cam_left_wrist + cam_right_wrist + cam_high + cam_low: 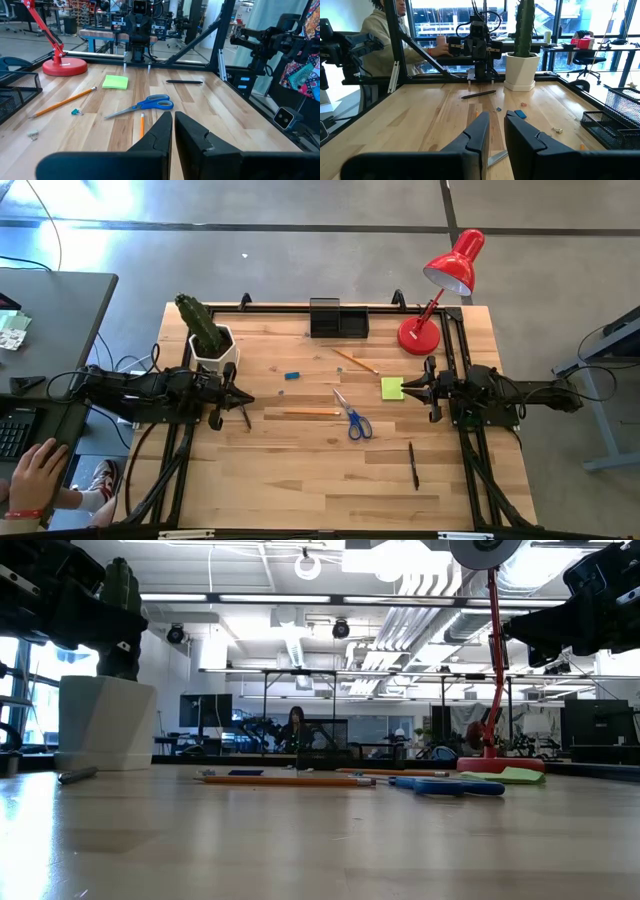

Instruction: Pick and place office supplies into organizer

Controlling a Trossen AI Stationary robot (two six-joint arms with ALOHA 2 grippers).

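Note:
The black organizer (338, 318) stands at the table's far edge. Loose on the wood between the arms lie blue-handled scissors (352, 418), two pencils (355, 361) (300, 413), a yellow-green sticky-note pad (392, 388), a small blue eraser (292, 375) and a black pen (413, 465). Another black pen (245, 416) lies just below my left gripper. My left gripper (173, 116) hovers level at the table's left, shut and empty. My right gripper (497, 116) hovers level at the right, beside the pad, its fingers a little apart with nothing between them.
A red desk lamp (440, 300) stands at the far right corner and a white pot with a cactus (212, 340) at the far left. Small clips (76, 112) lie near the eraser. A person's hand (40, 470) rests at a desk left of the table.

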